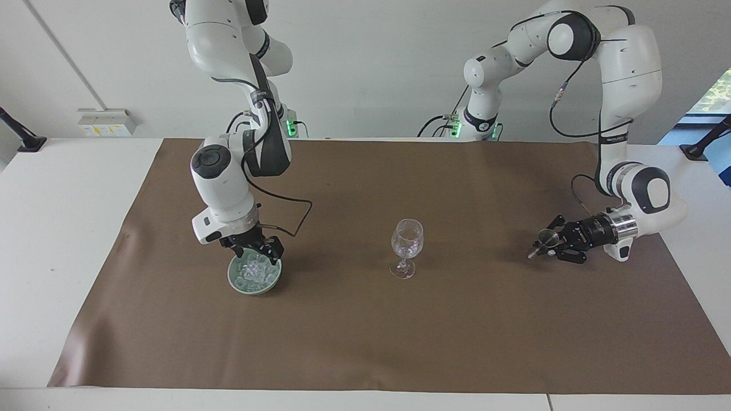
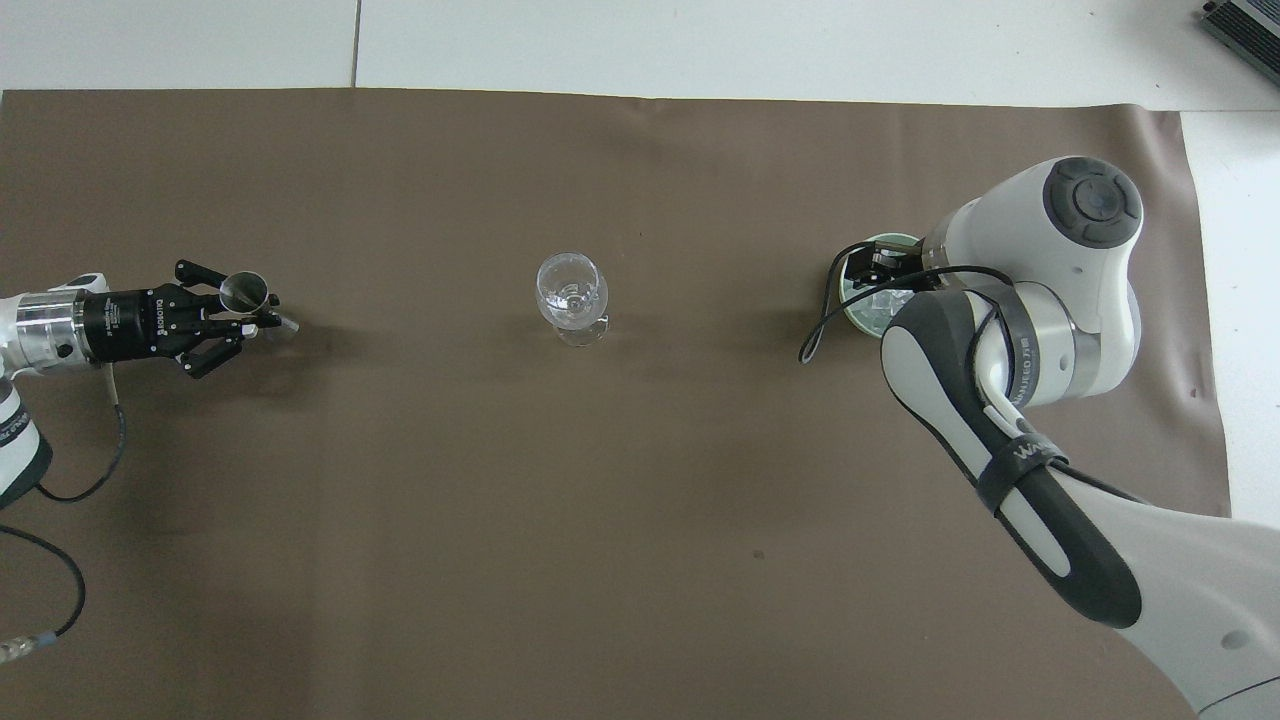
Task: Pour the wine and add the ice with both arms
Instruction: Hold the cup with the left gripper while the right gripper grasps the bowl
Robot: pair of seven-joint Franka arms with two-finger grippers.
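A clear stemmed wine glass (image 1: 406,244) stands upright mid-table; it also shows in the overhead view (image 2: 572,293). A green bowl (image 1: 243,285) holds the ice (image 1: 255,273), several clear cubes. My right gripper (image 1: 255,253) points down with its fingers open and its tips just above the bowl. In the overhead view the right arm covers most of the bowl (image 2: 856,305). My left gripper (image 1: 549,244) lies level, low over the mat toward the left arm's end, shut on a small metal measuring cup (image 1: 547,236); the cup also shows in the overhead view (image 2: 243,291).
A brown mat (image 1: 365,342) covers most of the white table (image 1: 57,228). The right arm's cable (image 1: 291,220) hangs in a loop beside the bowl, on the side toward the glass.
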